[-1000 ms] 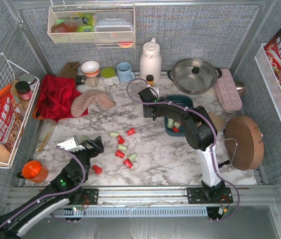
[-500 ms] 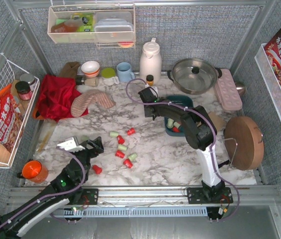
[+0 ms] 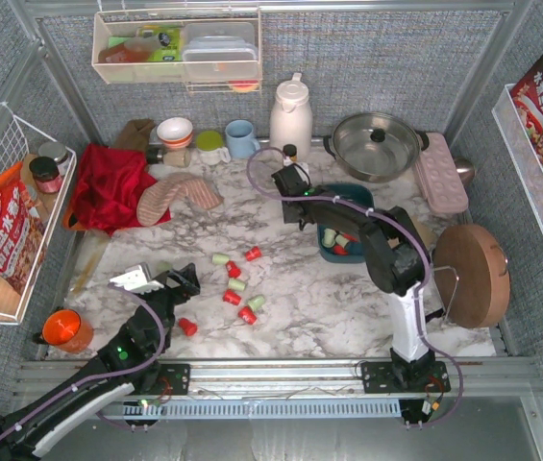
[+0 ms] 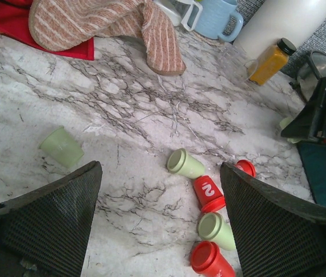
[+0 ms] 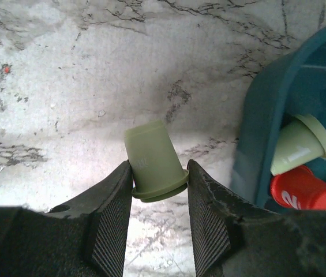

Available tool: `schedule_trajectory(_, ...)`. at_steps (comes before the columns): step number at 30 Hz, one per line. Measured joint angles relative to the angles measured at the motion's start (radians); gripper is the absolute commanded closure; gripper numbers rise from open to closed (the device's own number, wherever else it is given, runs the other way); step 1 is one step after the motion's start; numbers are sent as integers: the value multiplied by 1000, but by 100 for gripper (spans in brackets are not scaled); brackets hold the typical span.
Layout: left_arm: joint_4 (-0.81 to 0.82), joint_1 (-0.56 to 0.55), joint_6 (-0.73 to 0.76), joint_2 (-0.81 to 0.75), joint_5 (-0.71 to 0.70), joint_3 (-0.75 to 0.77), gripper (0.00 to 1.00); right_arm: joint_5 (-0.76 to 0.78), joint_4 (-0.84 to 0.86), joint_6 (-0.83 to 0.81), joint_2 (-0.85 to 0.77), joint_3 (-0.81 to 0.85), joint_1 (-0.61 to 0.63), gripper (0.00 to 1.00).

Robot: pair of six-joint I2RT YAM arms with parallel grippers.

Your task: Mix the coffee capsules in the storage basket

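My right gripper (image 3: 295,189) is shut on a mint green capsule (image 5: 153,158) and holds it above the marble just left of the dark teal storage basket (image 3: 353,189). In the right wrist view the basket's wall (image 5: 266,115) stands at the right, with a green capsule (image 5: 298,144) and a red capsule (image 5: 301,190) inside. Several red and green capsules lie loose on the table around (image 3: 237,284). My left gripper (image 3: 180,283) is open and empty to their left. Its wrist view shows green (image 4: 184,164) and red (image 4: 208,193) capsules ahead between its fingers, and one green capsule (image 4: 62,147) apart at the left.
An amber bottle (image 3: 290,154), a white thermos (image 3: 290,115) and a steel pot (image 3: 377,144) stand behind the basket. A pink tray (image 3: 441,173) and a round wooden board (image 3: 473,274) are at the right. A red cloth (image 3: 108,187) and a striped mitt (image 3: 175,197) lie at the back left.
My right gripper has closed on the green capsule and risen slightly with it. The left arm has not moved.
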Motion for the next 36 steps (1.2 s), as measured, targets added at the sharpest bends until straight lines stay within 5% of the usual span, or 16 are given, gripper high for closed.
schedule_trajectory(12, -11, 0, -1, -3, -4, 1, 8, 80, 34, -45, -256, -177, -45, 56)
schedule_trajectory(25, -11, 0, -17, 42, 8, 16, 7, 78, 26, -55, -357, -319, -186, 33)
schedule_trajectory(36, -25, 0, -84, 370, 68, 150, 9, -17, 2, -95, -533, -397, -190, 33)
